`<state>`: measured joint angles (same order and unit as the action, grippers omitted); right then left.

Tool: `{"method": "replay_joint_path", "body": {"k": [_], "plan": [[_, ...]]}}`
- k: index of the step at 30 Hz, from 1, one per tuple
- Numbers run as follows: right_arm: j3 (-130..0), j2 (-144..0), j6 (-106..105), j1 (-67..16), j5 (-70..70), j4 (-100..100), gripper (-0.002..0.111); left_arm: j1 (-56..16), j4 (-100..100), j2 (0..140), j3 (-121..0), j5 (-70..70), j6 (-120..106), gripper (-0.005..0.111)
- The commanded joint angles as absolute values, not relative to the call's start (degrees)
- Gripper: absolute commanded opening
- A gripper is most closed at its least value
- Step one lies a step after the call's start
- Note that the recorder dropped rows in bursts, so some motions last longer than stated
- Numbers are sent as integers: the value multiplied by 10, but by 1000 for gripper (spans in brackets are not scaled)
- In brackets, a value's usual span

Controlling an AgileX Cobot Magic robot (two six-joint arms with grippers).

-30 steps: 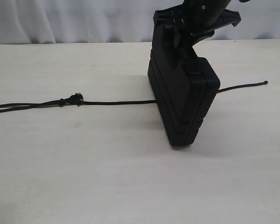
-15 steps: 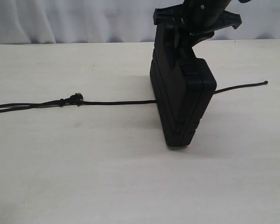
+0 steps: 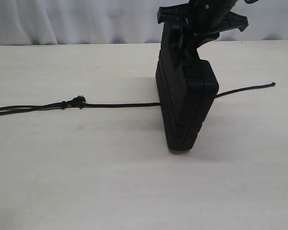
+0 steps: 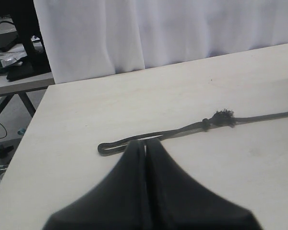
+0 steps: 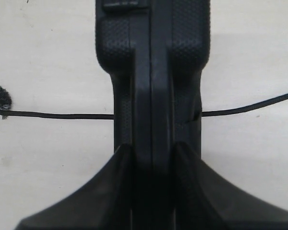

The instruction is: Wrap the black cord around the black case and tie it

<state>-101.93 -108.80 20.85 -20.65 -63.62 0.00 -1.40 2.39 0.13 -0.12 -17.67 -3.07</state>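
Observation:
The black case (image 3: 185, 103) stands on its narrow edge on the table, tilted slightly. My right gripper (image 3: 191, 29) is shut on its top end, and in the right wrist view its fingers (image 5: 117, 165) clamp both sides of the case (image 5: 151, 72). The black cord (image 3: 120, 105) lies straight across the table and passes the case at its base. It has a frayed knot (image 3: 78, 100) and a free end (image 3: 272, 85) at the right. My left gripper (image 4: 145, 142) is shut, just in front of the cord's looped end (image 4: 115, 145); it is outside the exterior view.
The pale wooden table (image 3: 86, 182) runs back to a white curtain (image 3: 62, 19). In the left wrist view the table's edge (image 4: 26, 139) is close to the cord's loop, with clutter and cables beyond it.
The case has swung more upright in my right gripper, and its lower end has shifted slightly left. The cord's right part looks unmoved. The knot stayed put.

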Motion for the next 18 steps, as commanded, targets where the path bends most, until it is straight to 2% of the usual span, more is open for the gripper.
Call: {"method": "replay_joint_path", "body": {"k": [1, 8, 18], "plan": [[-1019, -1083, 213, -207, -602, 6, 4, -13, 23, 0, 0, -174, -30, 0], [-1019, -1083, 206, -207, -605, 6, 4, -13, 54, 0, 0, -159, -35, 0], [-1019, -1083, 191, -207, -616, 4, 4, -13, 23, 0, 0, 137, -26, 0]]}}
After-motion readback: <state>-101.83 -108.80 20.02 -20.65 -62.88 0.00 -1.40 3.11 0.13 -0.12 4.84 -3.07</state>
